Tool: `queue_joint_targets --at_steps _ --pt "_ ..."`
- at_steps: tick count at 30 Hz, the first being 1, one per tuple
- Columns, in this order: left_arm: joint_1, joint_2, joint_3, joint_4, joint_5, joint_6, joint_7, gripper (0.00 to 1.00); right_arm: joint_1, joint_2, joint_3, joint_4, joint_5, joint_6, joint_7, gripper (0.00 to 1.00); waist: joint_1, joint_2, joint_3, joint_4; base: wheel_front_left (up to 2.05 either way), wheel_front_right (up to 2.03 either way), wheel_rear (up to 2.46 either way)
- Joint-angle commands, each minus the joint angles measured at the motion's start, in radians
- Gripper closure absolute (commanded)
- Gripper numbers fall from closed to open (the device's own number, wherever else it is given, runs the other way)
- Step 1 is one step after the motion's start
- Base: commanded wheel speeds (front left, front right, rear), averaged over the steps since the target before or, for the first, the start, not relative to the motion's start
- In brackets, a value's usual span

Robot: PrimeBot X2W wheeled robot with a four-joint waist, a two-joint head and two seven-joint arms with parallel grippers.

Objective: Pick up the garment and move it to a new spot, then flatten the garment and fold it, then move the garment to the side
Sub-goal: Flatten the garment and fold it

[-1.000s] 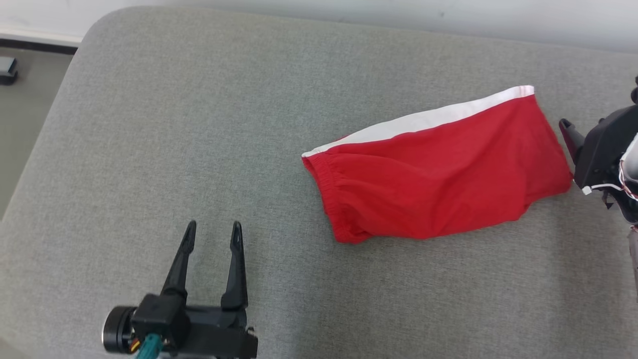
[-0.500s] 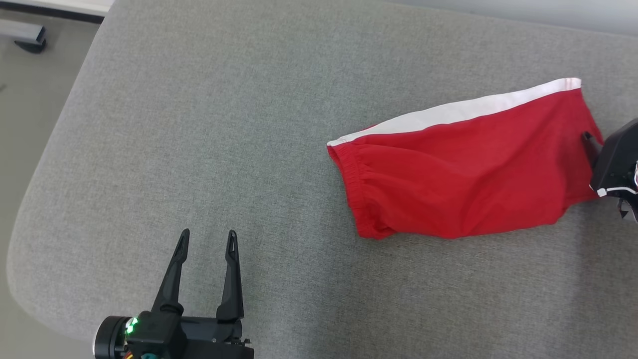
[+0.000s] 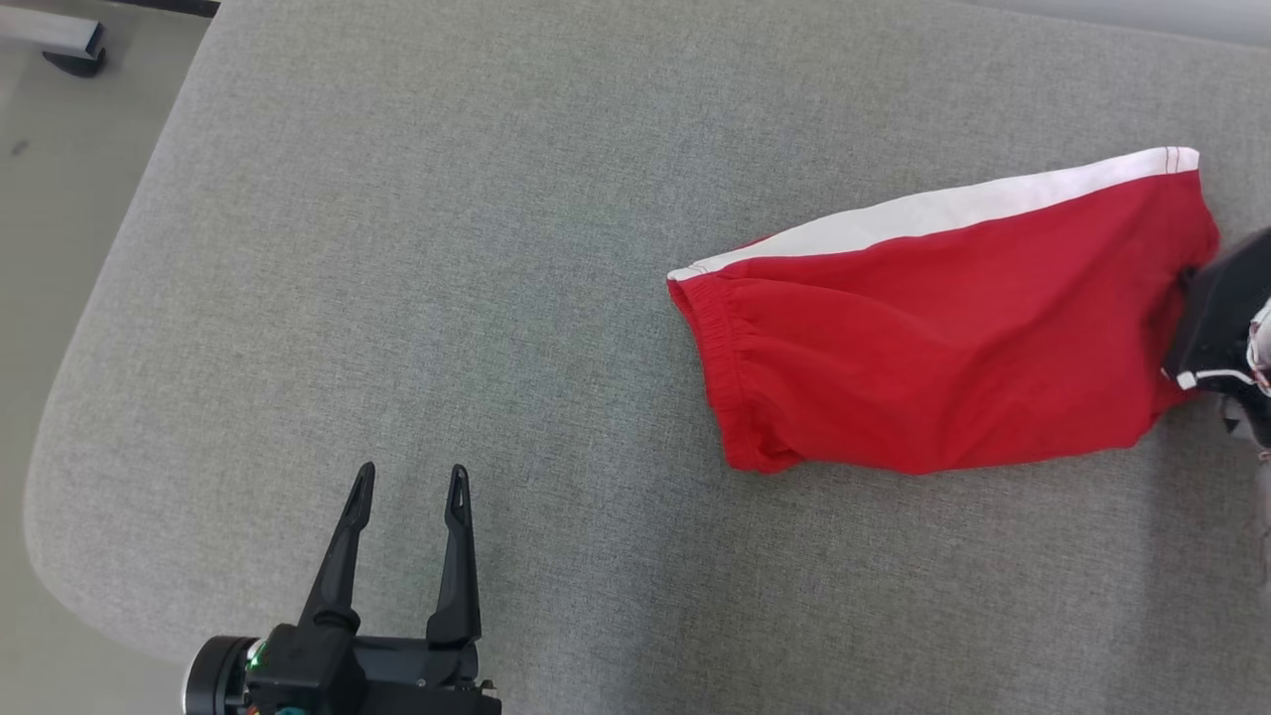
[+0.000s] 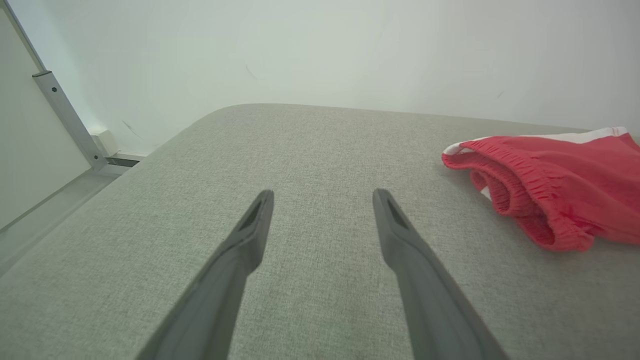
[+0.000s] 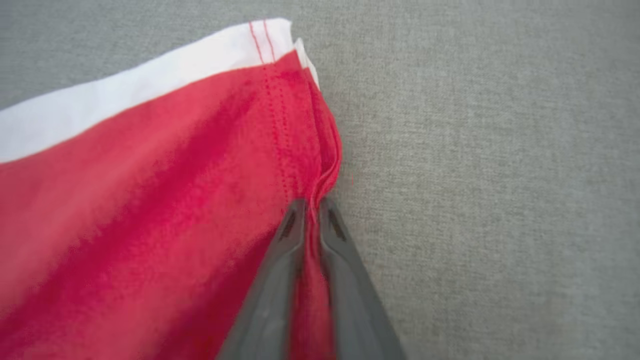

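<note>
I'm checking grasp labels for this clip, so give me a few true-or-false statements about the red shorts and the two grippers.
The jaws of the right gripper are shut on an edge of the red shorts. True.
The jaws of the left gripper are shut. False: they stand open, holding nothing.
A white stripe runs along one side of the shorts. True.
The shorts lie on a wooden table. False: they lie on a grey cushion.

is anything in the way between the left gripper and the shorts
Nothing visible. Bare grey cushion lies between the open left gripper and the waistband end of the shorts. The right gripper is shut on their far hem.
</note>
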Motion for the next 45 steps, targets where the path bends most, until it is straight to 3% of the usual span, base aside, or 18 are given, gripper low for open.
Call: queue_joint_targets --at_steps 1,17,32,38,45 --pt "0.0 -0.002 0.003 0.006 -0.006 0.002 -0.003 0.0 0.047 0.004 -0.001 0.009 -0.008 0.0 0.009 1.0 0.0 0.0001 -0.006 -0.006 0.0 0.0 0.0" --pt "0.028 -0.002 0.01 0.036 -0.03 -0.001 -0.003 0.0 0.169 -0.008 -0.064 -0.132 -0.004 0.0 -0.058 1.0 0.0 0.0001 -0.103 -0.084 0.0 0.0 0.0" --pt "0.063 -0.002 0.021 0.048 -0.035 -0.009 -0.003 0.0 0.277 -0.055 -0.143 -0.218 -0.176 0.0 -0.144 1.0 0.0 0.0001 -0.173 -0.115 0.0 0.0 0.0" --pt "0.074 -0.002 0.026 0.053 -0.039 -0.006 -0.003 0.0 0.281 -0.005 -0.085 -0.265 -0.154 0.0 -0.121 1.0 0.0 0.0001 -0.195 -0.117 0.0 0.0 0.0" --pt "0.074 -0.002 0.024 0.055 -0.048 -0.004 -0.003 0.0 0.265 0.025 0.073 -0.32 -0.075 0.0 -0.101 1.0 0.0 0.0001 -0.205 -0.122 0.0 0.0 0.0"
